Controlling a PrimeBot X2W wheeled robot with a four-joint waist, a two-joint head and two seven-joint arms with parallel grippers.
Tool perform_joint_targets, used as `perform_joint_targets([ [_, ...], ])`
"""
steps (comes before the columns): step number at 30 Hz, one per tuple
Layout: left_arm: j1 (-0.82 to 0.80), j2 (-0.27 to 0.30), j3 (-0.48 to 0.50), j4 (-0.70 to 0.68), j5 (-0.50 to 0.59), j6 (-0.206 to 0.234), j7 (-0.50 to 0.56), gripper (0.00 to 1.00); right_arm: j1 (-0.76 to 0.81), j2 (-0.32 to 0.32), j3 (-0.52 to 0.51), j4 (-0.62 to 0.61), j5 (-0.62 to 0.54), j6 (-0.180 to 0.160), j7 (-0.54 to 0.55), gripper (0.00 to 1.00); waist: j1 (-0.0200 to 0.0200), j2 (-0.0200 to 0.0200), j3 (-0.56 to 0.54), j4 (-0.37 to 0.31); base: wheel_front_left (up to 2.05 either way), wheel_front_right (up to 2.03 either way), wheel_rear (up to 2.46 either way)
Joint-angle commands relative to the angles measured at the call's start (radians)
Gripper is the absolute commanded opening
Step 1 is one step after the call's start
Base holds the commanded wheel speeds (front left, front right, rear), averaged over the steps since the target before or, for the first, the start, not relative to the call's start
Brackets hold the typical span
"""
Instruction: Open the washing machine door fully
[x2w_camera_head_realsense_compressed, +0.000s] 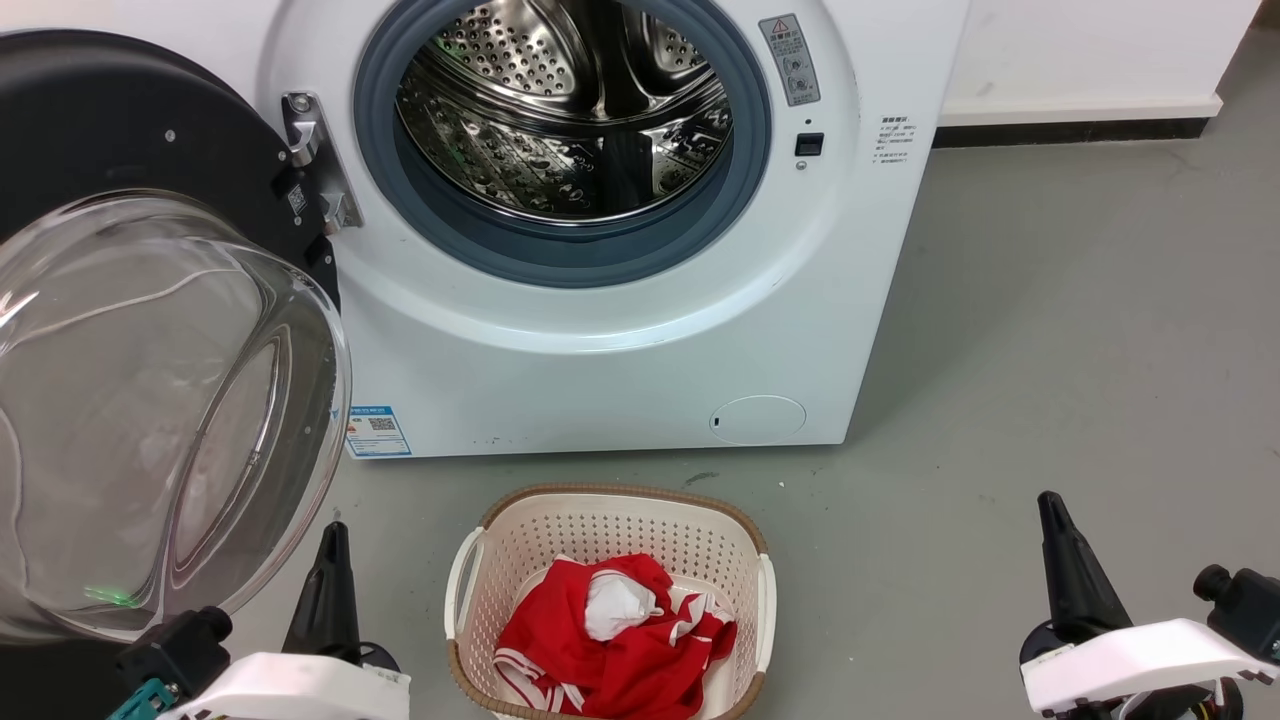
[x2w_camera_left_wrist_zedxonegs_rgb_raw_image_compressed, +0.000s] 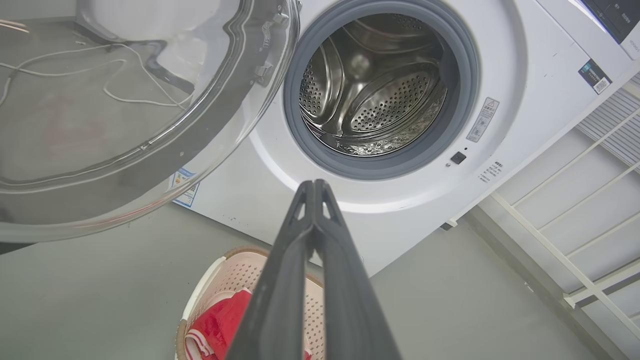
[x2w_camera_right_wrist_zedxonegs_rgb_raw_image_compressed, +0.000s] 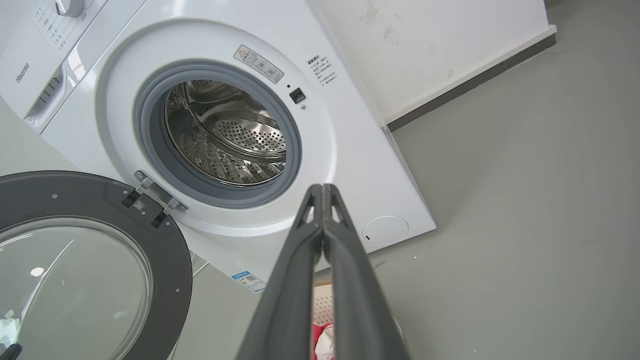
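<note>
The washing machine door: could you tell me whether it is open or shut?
Open: the door stands out on its hinge at the left, leaving the drum exposed.

Door: glossy black round glass-bowled washing machine door (x2w_camera_head_realsense_compressed: 150, 330), swung open, near left gripper (x2w_camera_head_realsense_compressed: 335, 540).
Basket: white perforated plastic laundry basket (x2w_camera_head_realsense_compressed: 600, 540), to that gripper's right.

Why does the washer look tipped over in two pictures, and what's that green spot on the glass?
Left and right wrist views come from tilted cameras, wide lenses bowing straight edges; head view is level, evenly lit, the green spot a likely reflection low on the glass of the washing machine door.
</note>
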Motion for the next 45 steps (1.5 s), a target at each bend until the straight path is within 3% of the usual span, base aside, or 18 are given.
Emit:
perform_joint_targets([
  [1,-0.033,0.002,0.003,-0.007,-0.04,-0.006,0.007,0.0,-0.033,-0.009,-0.003,-0.007,0.043,0.0,0.008,0.0,0.0,-0.0001,0.0,0.001,0.0,0.0,0.0],
  [25,-0.078,0.002,0.021,0.042,-0.373,-0.022,0.089,0.0,-0.067,-0.014,-0.019,0.03,0.377,0.0,0.073,0.0,0.0,-0.0001,0.002,0.009,0.0,0.0,0.0],
  [45,-0.106,0.002,0.031,0.073,-0.586,-0.034,0.142,0.0,-0.09,-0.014,-0.034,0.054,0.588,0.0,0.118,0.0,0.0,-0.0001,0.003,0.015,0.0,0.0,0.0],
])
